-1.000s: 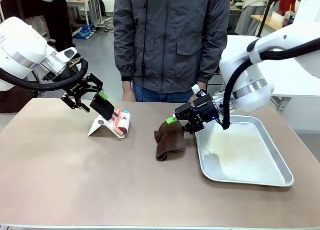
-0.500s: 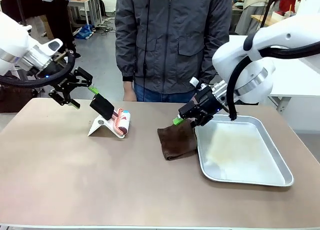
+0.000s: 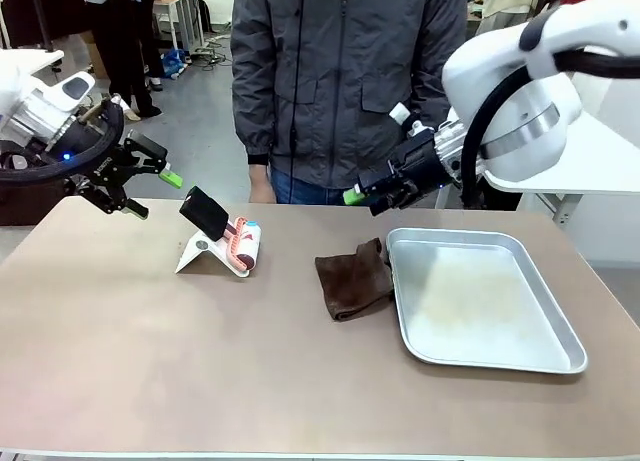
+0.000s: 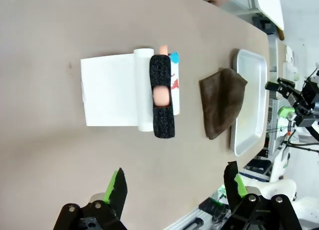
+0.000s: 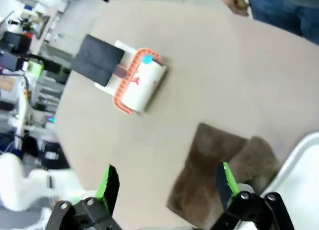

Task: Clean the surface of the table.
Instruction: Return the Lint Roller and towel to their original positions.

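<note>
The brownish table carries a lint roller with a black handle on a white stand, at left of centre. A brown cloth lies crumpled against the left rim of the silver tray. My left gripper hovers open above the table's far left, clear of the roller. My right gripper hangs open above the far edge, over the cloth and apart from it. From the left wrist, the open gripper looks down on the roller and cloth. The right wrist's open gripper frames the cloth and roller.
A person in a grey jacket stands at the far edge, hands low behind the table. The tray has nothing in it and takes up the table's right part. Bare tabletop spans the front and left.
Both arms rose and drew back. The left gripper left the roller's handle, moving up-left. The right gripper lifted off the cloth, which now lies beside the tray. Both jaws widened.
</note>
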Controlling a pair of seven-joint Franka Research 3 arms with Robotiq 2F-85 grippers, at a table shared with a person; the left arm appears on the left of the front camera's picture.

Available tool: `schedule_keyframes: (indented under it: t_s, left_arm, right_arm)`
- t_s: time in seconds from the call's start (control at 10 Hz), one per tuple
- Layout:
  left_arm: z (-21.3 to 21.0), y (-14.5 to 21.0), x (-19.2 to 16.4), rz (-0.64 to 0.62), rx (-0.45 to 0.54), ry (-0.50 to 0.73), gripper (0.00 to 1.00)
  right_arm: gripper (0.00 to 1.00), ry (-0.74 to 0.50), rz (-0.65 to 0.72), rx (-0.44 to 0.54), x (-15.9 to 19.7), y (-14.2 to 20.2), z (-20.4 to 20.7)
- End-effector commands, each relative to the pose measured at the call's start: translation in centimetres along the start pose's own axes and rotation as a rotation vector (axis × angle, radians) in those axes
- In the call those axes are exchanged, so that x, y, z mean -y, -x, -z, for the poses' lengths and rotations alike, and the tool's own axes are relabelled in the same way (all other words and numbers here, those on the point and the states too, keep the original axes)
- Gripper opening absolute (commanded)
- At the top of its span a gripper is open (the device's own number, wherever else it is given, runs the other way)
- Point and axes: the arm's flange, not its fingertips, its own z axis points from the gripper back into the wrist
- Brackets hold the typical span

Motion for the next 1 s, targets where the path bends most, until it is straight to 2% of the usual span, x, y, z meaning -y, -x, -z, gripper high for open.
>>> schedule_keyframes:
  t_s: [0.0, 0.1, 0.2, 0.3, 0.4, 0.5, 0.6, 0.7, 0.9]
  left_arm:
    - [-1.5, 1.8, -1.1, 0.047, -0.033, 0.157, 1.0]
    - [-2.1, 2.3, -1.5, 0.051, -0.07, 0.215, 1.0]
    - [-3.0, 3.3, -2.5, 0.055, -0.133, 0.298, 1.0]
    - [-3.7, 4.2, -3.5, 0.043, -0.192, 0.347, 1.0]
    - [-4.8, 5.5, -4.3, 0.018, -0.27, 0.425, 1.0]
    - [-5.6, 6.4, -4.9, 0.015, -0.266, 0.499, 1.0]
    - [-6.2, 7.2, -5.4, 0.016, -0.26, 0.519, 1.0]
    - [-7.1, 7.7, -6.5, -0.004, -0.291, 0.525, 1.0]
    - [-10.4, 9.1, -8.9, -0.045, -0.164, 0.577, 1.0]
  right_arm:
    - [1.0, -0.236, 0.043, 0.116, 1.7, 2.8, -1.6]
    - [1.0, -0.302, 0.058, 0.131, 2.0, 3.3, -2.1]
    - [1.0, -0.448, 0.115, 0.113, 2.9, 4.5, -3.1]
    - [1.0, -0.52, 0.12, 0.1, 3.8, 5.7, -4.0]
    - [1.0, -0.591, 0.1, 0.048, 4.3, 6.8, -5.0]
    - [1.0, -0.67, 0.095, 0.038, 5.0, 7.6, -6.4]
    - [1.0, -0.728, 0.091, 0.026, 5.8, 8.8, -8.1]
    - [1.0, -0.722, 0.083, 0.046, 6.3, 10.0, -9.7]
    - [1.0, -0.688, 0.1, 0.119, 7.7, 13.3, -14.2]
